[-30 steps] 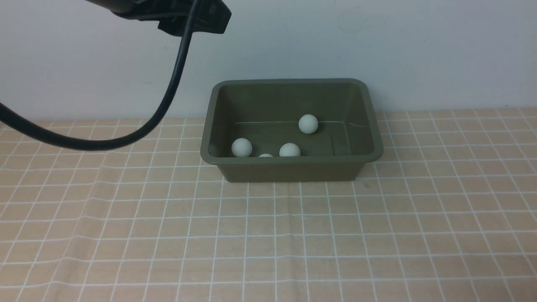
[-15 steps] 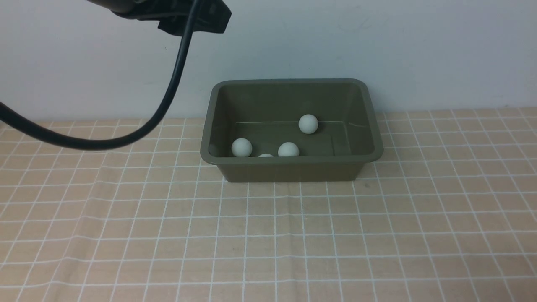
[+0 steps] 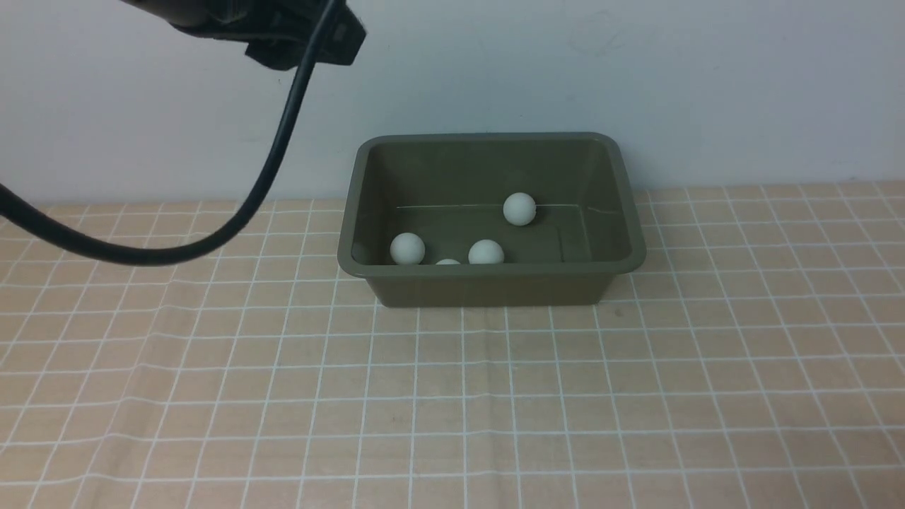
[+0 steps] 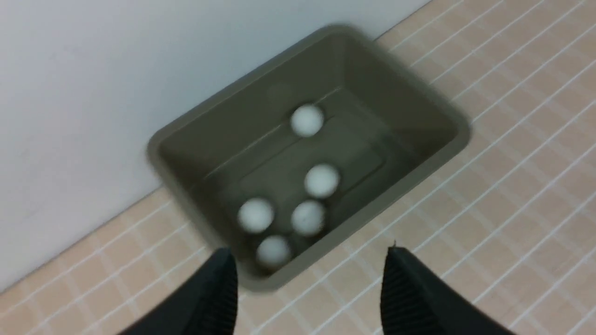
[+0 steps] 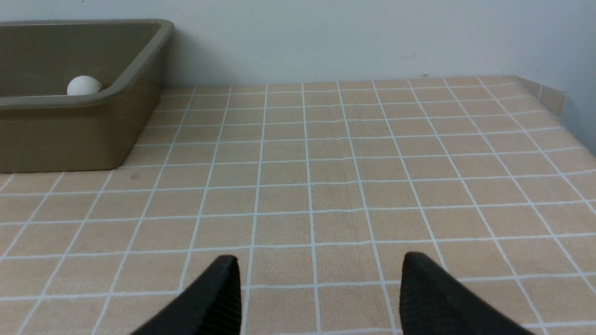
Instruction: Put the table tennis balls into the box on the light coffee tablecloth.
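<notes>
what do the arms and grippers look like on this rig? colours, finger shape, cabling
Left arm: black housing at the front view's top edge, with a thick black cable looping down from it. Left gripper: two black fingers tapering to points, the inner pad finely ribbed. Right gripper: the same black pointed fingers. No markings visible; the right arm itself is out of view.

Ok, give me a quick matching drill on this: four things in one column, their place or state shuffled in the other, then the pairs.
Things:
1. table tennis balls
2. box
3. left gripper
4. right gripper

Place or state:
A. open and empty, up above the box, looking down into it
B. all five lying inside the box
C. open and empty, over bare cloth with the box off to one side
D. standing on the tablecloth near the wall

Pairs: 1-B, 2-D, 3-A, 4-C
</notes>
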